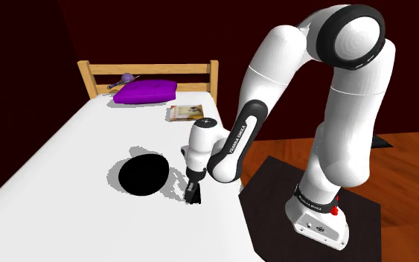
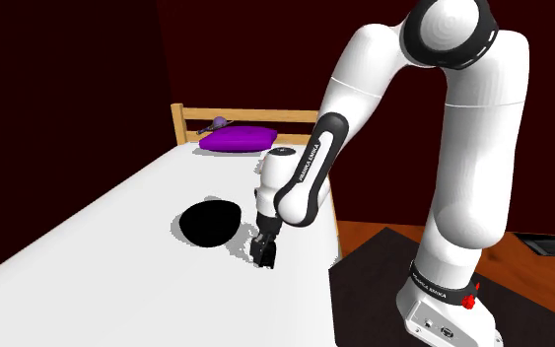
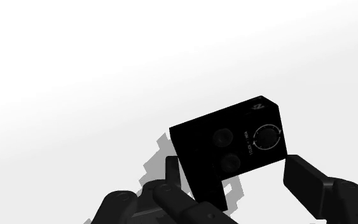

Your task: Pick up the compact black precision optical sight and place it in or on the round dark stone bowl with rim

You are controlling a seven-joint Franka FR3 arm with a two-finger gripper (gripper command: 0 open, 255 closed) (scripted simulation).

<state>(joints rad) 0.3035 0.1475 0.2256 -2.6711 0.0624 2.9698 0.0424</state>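
The black boxy optical sight (image 3: 231, 149), with two round knobs and a dial on its face, lies tilted on the white bed between my fingers. My gripper (image 3: 231, 164) is down at the bed surface and straddles the sight. One finger (image 3: 174, 172) is at the sight's side, and the other finger (image 3: 304, 181) stands a thin white gap away from it. The round black bowl (image 1: 144, 175) (image 2: 211, 223) rests on the bed just to the shoulder view's left of the gripper (image 1: 193, 195) (image 2: 264, 254).
A purple pillow (image 1: 145, 91) and a small purple object (image 1: 128, 77) lie by the wooden headboard (image 1: 152, 69). A book (image 1: 186, 112) lies near the pillow. The bed's edge runs close beside the gripper, with a dark mat (image 1: 274, 186) on the floor below.
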